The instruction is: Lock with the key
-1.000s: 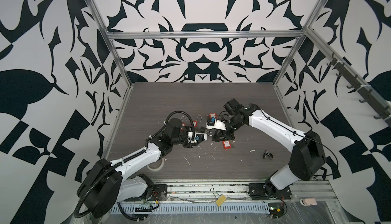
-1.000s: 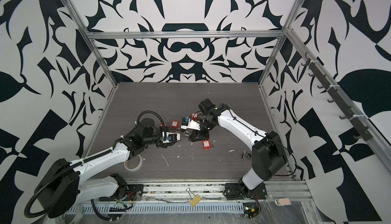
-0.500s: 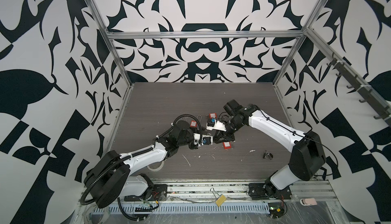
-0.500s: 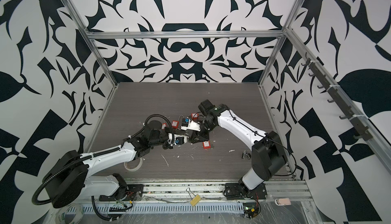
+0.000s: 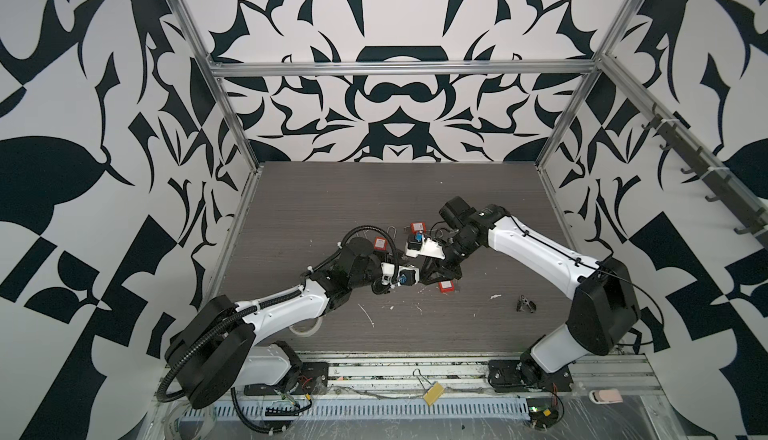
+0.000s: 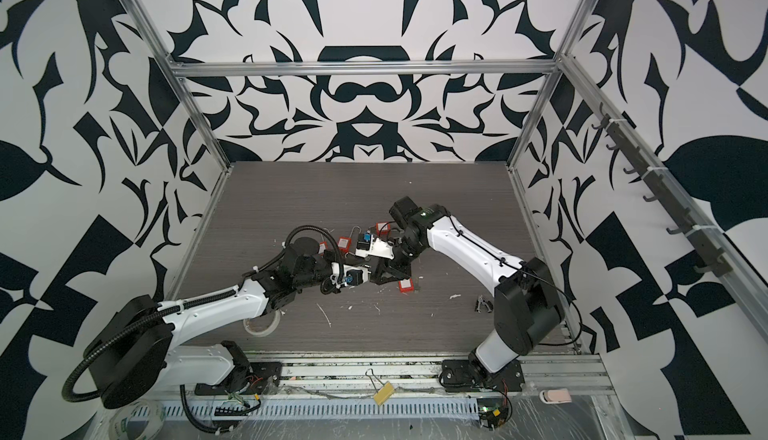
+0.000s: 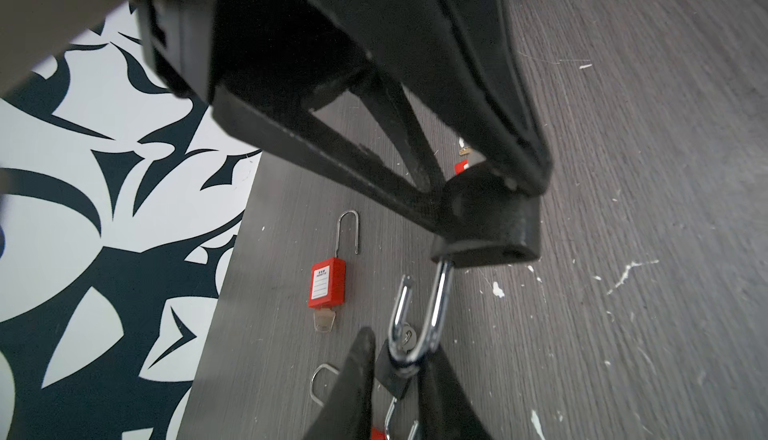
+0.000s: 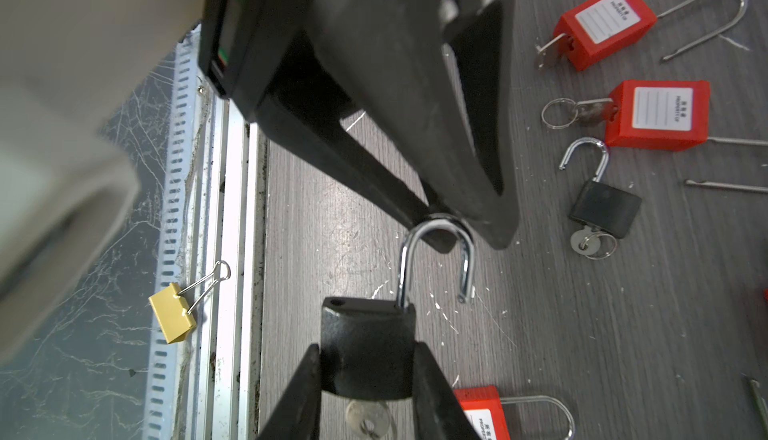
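Matt padlock (image 8: pixel 368 350); glossy metal shackle (image 8: pixel 402 272)

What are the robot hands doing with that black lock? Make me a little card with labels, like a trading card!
held lock: black padlock
right gripper: shut on the padlock's body
shackle: open, free end out of the body
left gripper: fingers on either side of the shackle's bend; firm pinch unclear
key: sticks out below the body
on the table: red padlocks; second black padlock, open, with its own key
locked yet: no
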